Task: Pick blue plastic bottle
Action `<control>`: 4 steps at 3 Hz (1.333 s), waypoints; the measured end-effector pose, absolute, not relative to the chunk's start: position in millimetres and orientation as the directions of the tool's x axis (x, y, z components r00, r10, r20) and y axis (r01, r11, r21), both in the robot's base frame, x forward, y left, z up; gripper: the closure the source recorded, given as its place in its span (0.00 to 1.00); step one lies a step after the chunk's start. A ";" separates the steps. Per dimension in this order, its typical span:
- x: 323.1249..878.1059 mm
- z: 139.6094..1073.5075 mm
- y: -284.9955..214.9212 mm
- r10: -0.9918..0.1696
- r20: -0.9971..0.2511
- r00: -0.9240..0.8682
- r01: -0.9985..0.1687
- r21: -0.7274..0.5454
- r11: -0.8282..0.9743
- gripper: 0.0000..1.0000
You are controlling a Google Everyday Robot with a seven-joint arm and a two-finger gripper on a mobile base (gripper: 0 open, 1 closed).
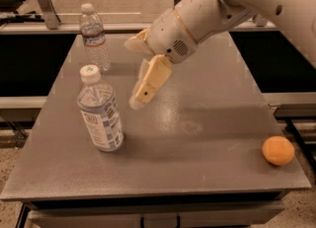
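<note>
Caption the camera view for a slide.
Gripper hovers just right of the upright blue plastic bottle on the gray table, not touching it.

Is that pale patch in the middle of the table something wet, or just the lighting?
Camera view: it reads as glare, a soft sheen on the grey table near the gripper, which hangs over the table beside the blue plastic bottle; the bottle's clear body also catches highlights.

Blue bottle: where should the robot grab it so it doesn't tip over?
Probably around the wide, labelled middle of the blue bottle, coming in level from the side where the pincer hangs over the table. The bottle stands upright, and its round body is straight there, while it narrows near the top.
</note>
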State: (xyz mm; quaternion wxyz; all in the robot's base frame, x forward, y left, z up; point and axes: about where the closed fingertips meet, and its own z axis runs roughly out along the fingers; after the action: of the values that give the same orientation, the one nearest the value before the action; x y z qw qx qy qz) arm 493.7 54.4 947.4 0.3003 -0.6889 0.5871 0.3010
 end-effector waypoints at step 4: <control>471.8 942.4 96.8 -0.224 -0.966 0.126 -0.961 -0.062 -0.270 0.00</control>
State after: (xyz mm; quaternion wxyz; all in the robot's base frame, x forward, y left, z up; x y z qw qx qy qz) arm 471.8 96.8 942.4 0.3893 -0.6413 0.4620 0.4730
